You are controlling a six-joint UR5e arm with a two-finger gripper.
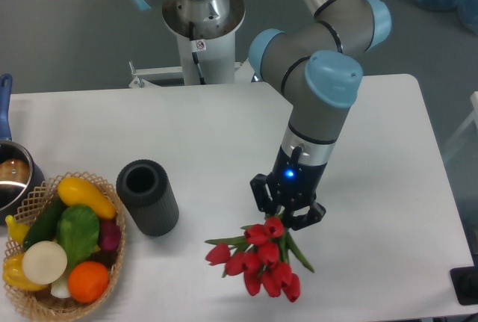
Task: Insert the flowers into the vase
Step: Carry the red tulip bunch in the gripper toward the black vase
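Observation:
A bunch of red tulip flowers [258, 260] with green stems hangs from my gripper [286, 211], buds pointing down toward the table's front. The gripper is shut on the stems, which run up out of sight between its fingers. The vase [147, 196], a dark ribbed cylinder with its round mouth open upward, stands on the white table well to the left of the flowers. The flowers are held above the table, apart from the vase.
A wicker basket [110, 266] of toy vegetables and fruit sits at the front left, close to the vase. A metal pot [13, 176] with a blue handle is at the left edge. The robot's base [202, 31] stands behind the table.

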